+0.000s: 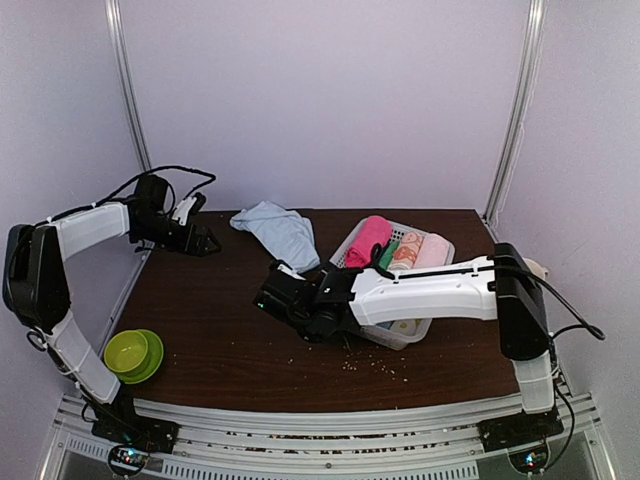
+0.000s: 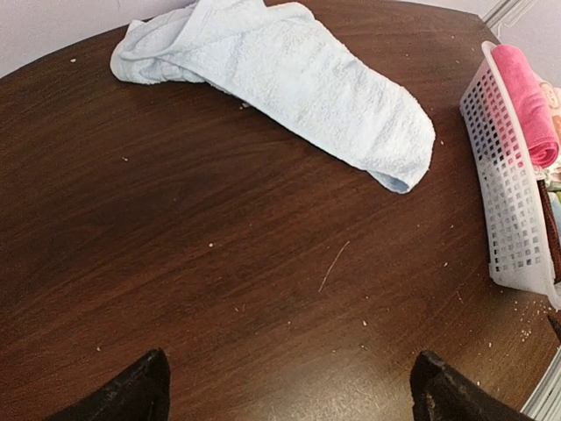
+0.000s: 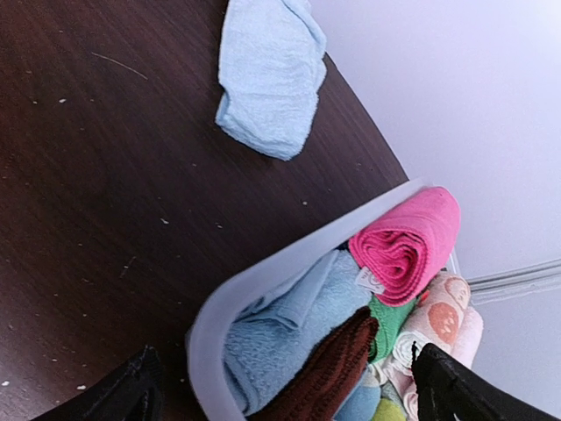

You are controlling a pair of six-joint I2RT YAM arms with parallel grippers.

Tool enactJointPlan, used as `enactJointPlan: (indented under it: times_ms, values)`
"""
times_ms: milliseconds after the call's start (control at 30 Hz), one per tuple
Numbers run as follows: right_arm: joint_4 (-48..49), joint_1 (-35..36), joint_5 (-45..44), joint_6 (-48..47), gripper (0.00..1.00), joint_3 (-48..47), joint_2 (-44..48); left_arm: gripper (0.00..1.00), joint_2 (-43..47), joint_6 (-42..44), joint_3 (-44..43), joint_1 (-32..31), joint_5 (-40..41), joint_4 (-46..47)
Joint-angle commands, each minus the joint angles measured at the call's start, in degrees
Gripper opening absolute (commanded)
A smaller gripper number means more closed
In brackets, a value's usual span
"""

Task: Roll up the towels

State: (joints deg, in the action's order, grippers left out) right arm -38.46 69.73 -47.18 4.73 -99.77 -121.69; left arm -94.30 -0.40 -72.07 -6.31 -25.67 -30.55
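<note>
While pink towel (image 3: 408, 246) sits rolled in basket (image 2: 508, 202), I see blue towel (image 1: 280, 232) loose, unrolled, on table (image 1: 200, 320) beyond. Left gripper (image 2: 289, 390), right gripper (image 3: 285, 390) both wide, empty. I judge half done; blue one remains.

1. Top external camera: set high above and behind the arm bases, it looks down and forward from afar over the whole table (image 1: 200, 300).
2. Left wrist camera: low over the table, it faces across the top. The light blue towel (image 2: 333, 96) lies at upper centre and the basket (image 2: 504, 193) at the right edge.
3. Right wrist camera: close above the basket's rim, which sits at lower centre.
4. All three views share the light blue towel, the basket and the pink towel (image 3: 405, 246).
</note>
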Motion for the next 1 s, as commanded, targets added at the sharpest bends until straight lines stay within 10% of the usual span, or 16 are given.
enactJointPlan:
  times_ms: [0,967]
  values:
    - [-2.75,-0.25,-9.43,2.47,0.99,0.66,1.79,0.98,-1.48,0.86,-1.04,0.38,-0.80,0.92]
    - [-6.28,-17.84,-11.21,1.87,0.99,20.18,11.08,0.98,-6.87,-0.54,-5.83,0.37,-6.03,-0.30]
